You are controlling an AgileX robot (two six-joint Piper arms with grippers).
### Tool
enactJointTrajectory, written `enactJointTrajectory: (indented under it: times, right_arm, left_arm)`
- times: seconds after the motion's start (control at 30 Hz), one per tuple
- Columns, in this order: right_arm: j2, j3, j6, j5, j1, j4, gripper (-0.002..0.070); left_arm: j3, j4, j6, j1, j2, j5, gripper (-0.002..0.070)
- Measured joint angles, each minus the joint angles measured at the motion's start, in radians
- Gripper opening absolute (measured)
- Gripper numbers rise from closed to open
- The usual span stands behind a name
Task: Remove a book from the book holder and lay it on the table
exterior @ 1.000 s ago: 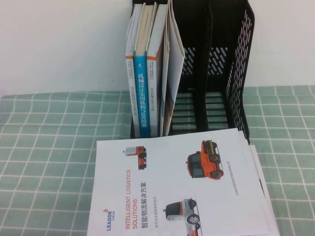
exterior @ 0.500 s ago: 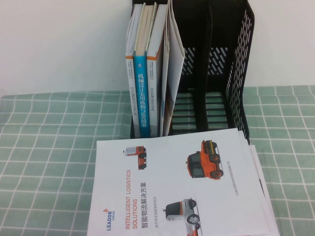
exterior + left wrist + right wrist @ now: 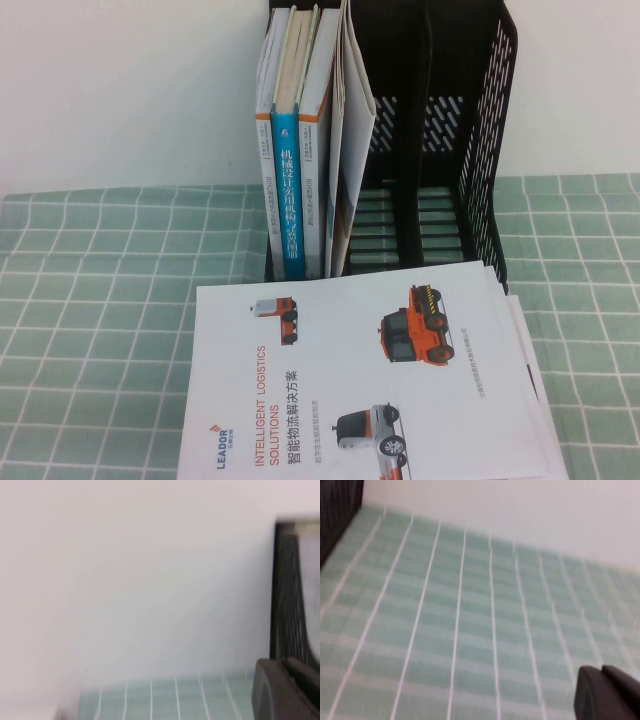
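The black book holder (image 3: 460, 150) stands at the back middle of the table (image 3: 100, 280). Its left compartment holds several upright books. The book (image 3: 352, 120), a thin large pale booklet, leans at their right with its cover turned away. Neither gripper shows in the high view. My left gripper (image 3: 282, 664) is shut and empty, hanging off to one side of the holder's slotted wall (image 3: 290, 595). My right gripper (image 3: 601, 670) is shut and empty above the checked cloth (image 3: 470, 605), with the holder's dark corner (image 3: 337, 510) at the picture's edge.
A white LEADOR brochure (image 3: 370, 380) with orange vehicles lies flat in front of the holder, over other sheets (image 3: 525, 350). A thick blue-spined book (image 3: 287, 190) stands in the holder. The holder's two right compartments (image 3: 420, 210) hold nothing. A white wall is behind.
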Motion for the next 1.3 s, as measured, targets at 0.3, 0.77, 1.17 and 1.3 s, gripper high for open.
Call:
enactJointTrajectory:
  times: [0.3, 0.77, 1.17, 1.3]
  right_arm:
    - [0.0, 0.0, -0.002, -0.412, 0.0, 0.0, -0.0002]
    - [0.0, 0.0, -0.027, -0.874, 0.0, 0.089, -0.0002]
    - [0.0, -0.185, -0.238, -0.524, 0.0, 0.348, -0.0002]
    - [0.06, -0.299, -0.269, -0.31, 0.0, 0.348, -0.0002]
  left_arm:
    - [0.0, 0.008, 0.0, 0.0, 0.0, -0.233, -0.0001]
    - [0.0, -0.229, -0.201, 0.0, 0.0, -0.596, -0.0001]
    - [-0.38, -0.691, 0.218, 0.0, 0.064, 0.025, -0.0001]
    - [-0.365, -0.763, 0.221, 0.0, 0.113, -0.006, -0.0001]
